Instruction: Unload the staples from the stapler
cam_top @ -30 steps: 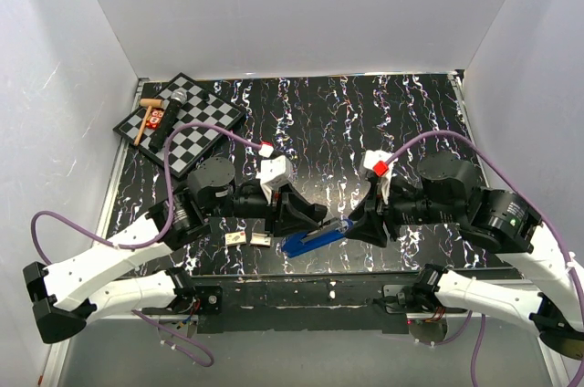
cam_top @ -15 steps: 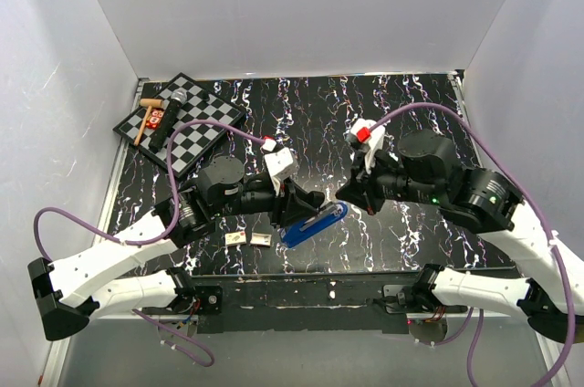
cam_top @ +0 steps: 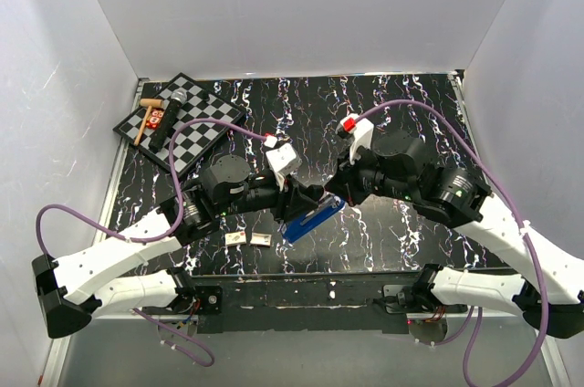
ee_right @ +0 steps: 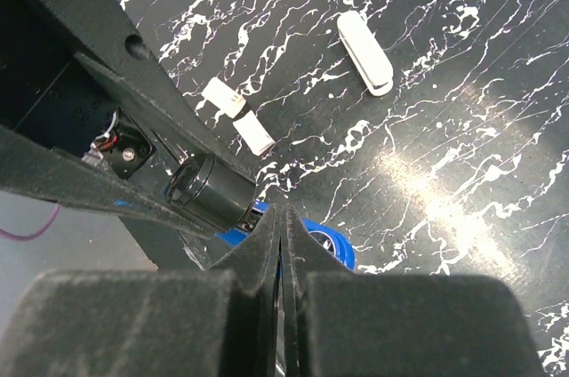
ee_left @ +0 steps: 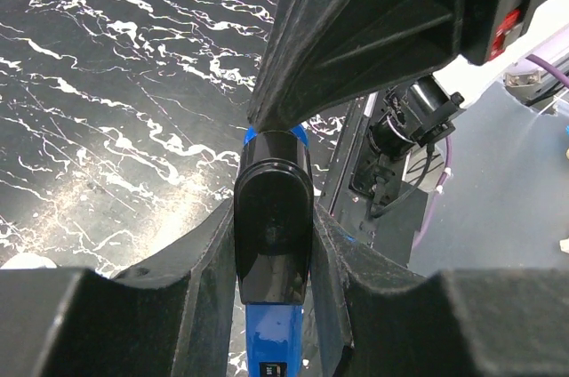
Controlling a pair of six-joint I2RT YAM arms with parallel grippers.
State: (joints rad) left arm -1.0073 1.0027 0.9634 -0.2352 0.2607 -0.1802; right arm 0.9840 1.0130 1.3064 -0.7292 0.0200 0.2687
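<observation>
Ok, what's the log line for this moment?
left gripper: shut on stapler | right gripper: shut, tips at stapler's end | staples: none visible

Left tool [ee_left: 273, 236] gripping, right tool [ee_right: 281, 228] pinched closed, tips nearly meeting

the stapler [cam_top: 313, 220] is bright blue with a glossy black top, the table [cam_top: 411, 104] is black with squiggly white veins, the checkerboard [cam_top: 203, 131] is black-and-white squares, the cables [cam_top: 399, 102] are purple, the arms [cam_top: 100, 264] are white with black joints, and the two little boxes [cam_top: 261, 239] look tan and white
</observation>
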